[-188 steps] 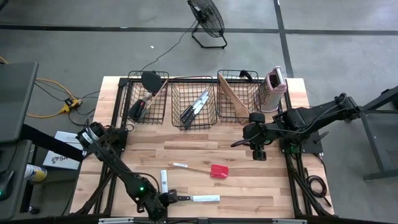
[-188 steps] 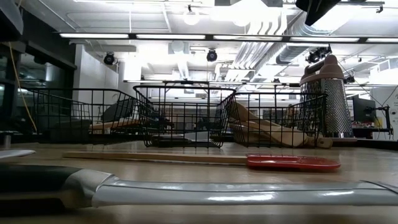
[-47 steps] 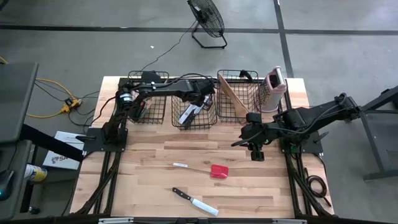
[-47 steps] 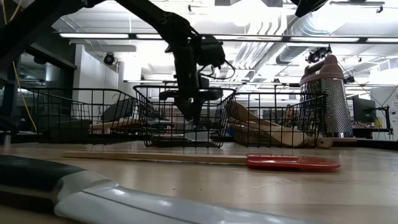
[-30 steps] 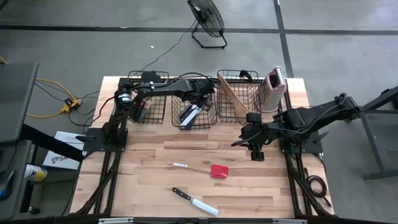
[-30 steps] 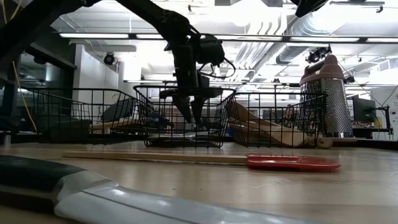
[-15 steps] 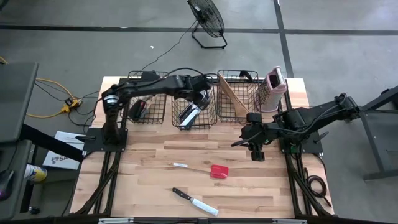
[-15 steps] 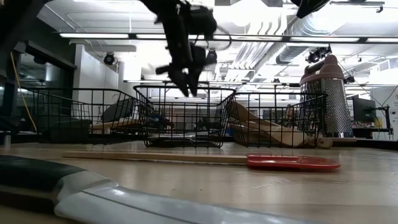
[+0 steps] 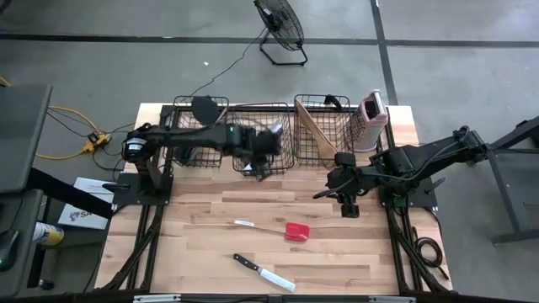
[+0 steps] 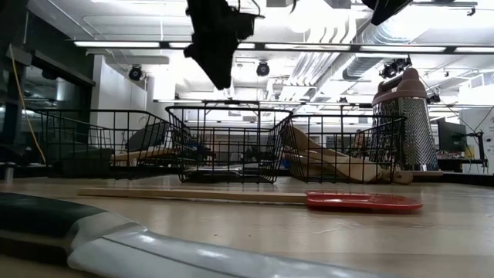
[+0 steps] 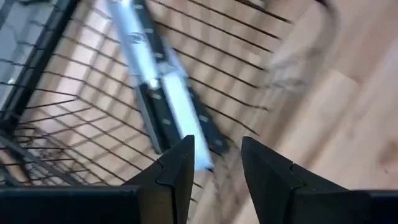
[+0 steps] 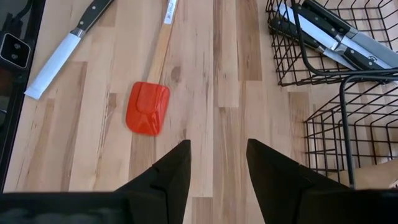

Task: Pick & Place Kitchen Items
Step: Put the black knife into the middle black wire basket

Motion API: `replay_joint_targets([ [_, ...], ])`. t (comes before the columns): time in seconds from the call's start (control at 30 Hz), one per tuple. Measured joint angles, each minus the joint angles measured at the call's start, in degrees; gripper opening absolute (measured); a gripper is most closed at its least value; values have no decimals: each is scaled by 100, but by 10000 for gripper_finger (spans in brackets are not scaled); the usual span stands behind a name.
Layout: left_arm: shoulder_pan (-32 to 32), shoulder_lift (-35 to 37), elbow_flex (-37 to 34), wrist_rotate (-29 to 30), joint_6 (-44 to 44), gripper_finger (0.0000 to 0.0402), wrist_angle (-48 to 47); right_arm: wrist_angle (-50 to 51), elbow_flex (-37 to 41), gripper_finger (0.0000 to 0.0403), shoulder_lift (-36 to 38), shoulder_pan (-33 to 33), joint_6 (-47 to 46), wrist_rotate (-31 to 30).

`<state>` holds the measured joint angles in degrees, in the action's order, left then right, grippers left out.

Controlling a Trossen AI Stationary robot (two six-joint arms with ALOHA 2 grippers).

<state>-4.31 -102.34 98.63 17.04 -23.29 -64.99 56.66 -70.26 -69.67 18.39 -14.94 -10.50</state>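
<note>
My left gripper [image 9: 267, 145] [image 10: 214, 58] hovers open and empty above the middle wire basket [image 9: 286, 158]; its wrist view looks down past its fingers [image 11: 216, 158] on black-handled steel knives [image 11: 163, 93] lying on that basket's floor. In the low view it hangs high over the basket. My right gripper [image 9: 348, 207] waits open over the table's right part [image 12: 217, 168]. A red-headed spatula [image 9: 296, 231] [image 12: 148, 107] with a pale wooden handle lies flat mid-table. A black-handled knife [image 9: 264, 274] [image 12: 65, 50] lies flat near the table's near edge.
Three black wire baskets line the far edge: the left one [image 9: 200, 130] holds black spatulas, the right one [image 9: 322, 126] pale wooden utensils. A pink-and-white box grater [image 9: 372, 114] stands upright at the far right. Bare wood lies between the baskets and the red spatula.
My left gripper has risen out of the middle basket, well above its rim, and drawn a little toward the table's near edge. Its fingers stay open. The knives remain in the basket. The red spatula has not moved, but the knife on the table has.
</note>
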Motion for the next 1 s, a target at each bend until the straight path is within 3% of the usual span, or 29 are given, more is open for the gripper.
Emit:
replay_joint_targets([
  [0.6, 2568, -14, 0, -7, -545, 129, -171, 28, 0, 149, 0, -2, -22, 1],
  [1.0, 3628, -348, -16, -4, -542, 129, 255, 26, 0, 149, 0, 0, -24, 0],
])
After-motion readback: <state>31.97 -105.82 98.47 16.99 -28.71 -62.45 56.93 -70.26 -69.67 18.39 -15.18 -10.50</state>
